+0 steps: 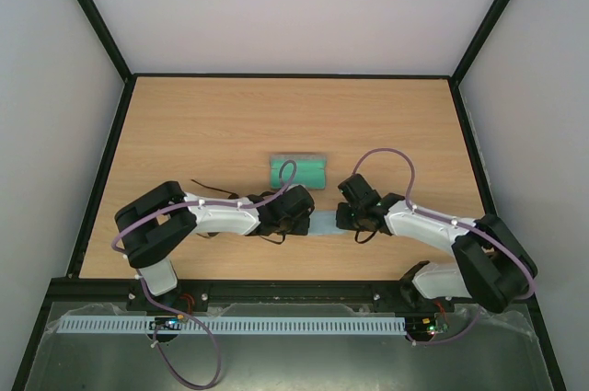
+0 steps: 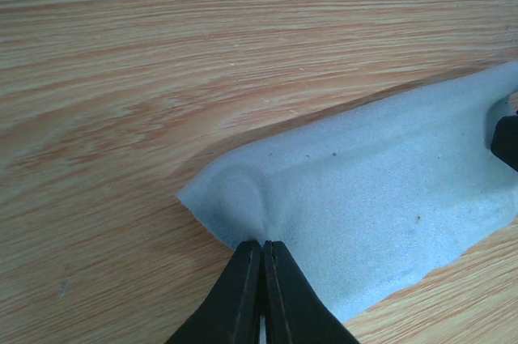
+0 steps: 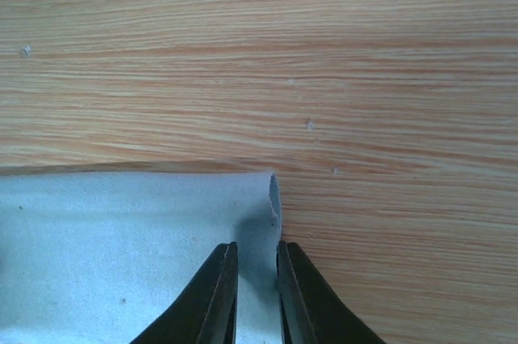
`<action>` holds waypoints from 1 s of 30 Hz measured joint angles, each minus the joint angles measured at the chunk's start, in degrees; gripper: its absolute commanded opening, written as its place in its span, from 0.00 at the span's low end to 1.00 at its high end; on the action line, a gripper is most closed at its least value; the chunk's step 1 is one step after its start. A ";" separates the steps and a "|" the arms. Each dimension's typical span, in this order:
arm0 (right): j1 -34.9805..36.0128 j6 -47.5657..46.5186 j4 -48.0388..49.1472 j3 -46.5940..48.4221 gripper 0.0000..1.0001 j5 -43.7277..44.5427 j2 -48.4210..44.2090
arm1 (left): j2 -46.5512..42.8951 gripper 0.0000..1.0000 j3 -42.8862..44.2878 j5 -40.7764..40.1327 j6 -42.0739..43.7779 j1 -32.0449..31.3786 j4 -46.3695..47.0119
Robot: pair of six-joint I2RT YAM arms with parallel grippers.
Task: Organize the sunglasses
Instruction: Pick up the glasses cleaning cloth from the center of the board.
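Wood-grain worktop (image 1: 184,124) lies partly covered under both wrists, enclosed by pale walls. At its near centre the left pincer (image 2: 261,279) is pressed together on the edge of the light blue cloth (image 2: 364,198). The fabric puckers into a small ridge just ahead of the tips, which suggests a real bite and not mere contact. The right pincer (image 3: 257,295) sits at the cloth's 3 o'clock end, its fingers a slit apart with a strip of cloth and a curled-up corner between them. I cannot tell whether it is gripping or only straddling the strip. With one arm on each end, the hold looks meant to stretch or fold the cloth flat, probably so it can be tidied before anything goes away. Just beyond the cloth at 12 o'clock, the greenish-grey case (image 1: 297,171) rests apart from both pincers. The sunglasses do not show plainly in any view. A thin dark strand (image 1: 210,189) peeks out at 12 o'clock of the left forearm (image 1: 221,214) and may be one temple arm, so the pair likely lies beneath that arm.
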 measured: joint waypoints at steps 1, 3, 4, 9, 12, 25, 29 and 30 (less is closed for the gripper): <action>0.02 -0.02 0.13 0.02 0.13 0.09 0.13 | 0.00 0.03 0.00 0.00 0.02 0.00 0.02; 0.11 0.00 0.66 0.04 0.12 0.17 0.46 | 0.00 0.03 0.00 0.00 0.04 0.00 0.02; 0.20 0.00 0.94 0.04 0.10 0.20 0.57 | 0.00 0.03 0.00 0.00 0.09 0.00 0.02; 0.94 -0.02 2.80 0.24 0.01 0.66 1.79 | 0.00 0.03 0.00 0.00 0.15 0.00 0.02; 1.20 0.00 3.72 0.26 0.01 0.72 2.27 | 0.00 0.03 0.00 0.00 0.15 0.00 0.02; 1.73 0.04 0.22 1.95 0.01 0.31 0.00 | -1.55 0.02 0.00 -2.03 1.14 0.72 -4.22; 1.81 0.02 -0.59 4.74 0.01 0.02 -0.55 | -2.49 0.02 0.02 -2.62 1.66 1.44 -5.75; 1.81 -0.02 -0.63 5.27 0.01 -0.09 -0.55 | -2.71 0.03 0.02 -2.73 1.73 1.60 -6.01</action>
